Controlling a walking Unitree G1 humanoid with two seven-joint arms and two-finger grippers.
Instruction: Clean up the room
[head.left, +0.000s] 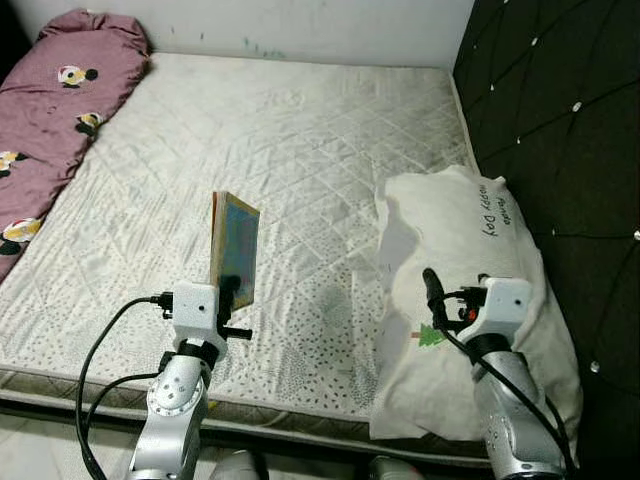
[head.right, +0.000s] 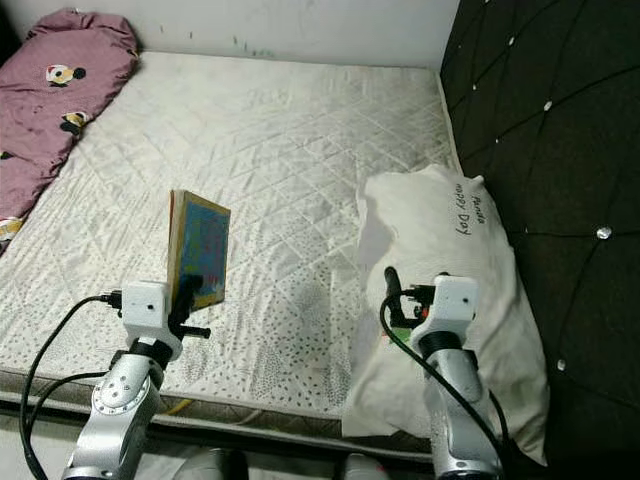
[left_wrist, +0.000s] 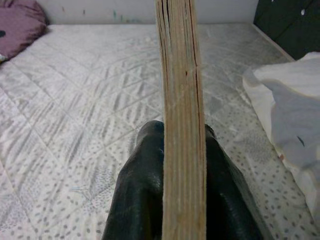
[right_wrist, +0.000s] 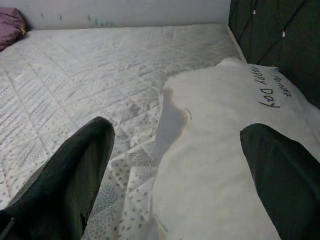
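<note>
the left gripper (head.left: 236, 290) pinched a book (head.left: 234, 248) upright above the near mattress (head.left: 300, 130), likely to carry it off; the right gripper (right_wrist: 175, 165) hung wide over the pillow (head.left: 460, 250) on the right.

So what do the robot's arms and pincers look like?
Both arms are shiny silver tubes with ribbed joints. Each ends in a white boxy wrist block carrying a pincer of two long black fingers: the left pincer and the right pincer. Black cables loop from each wrist, and the right block shows a small red spot.
</note>
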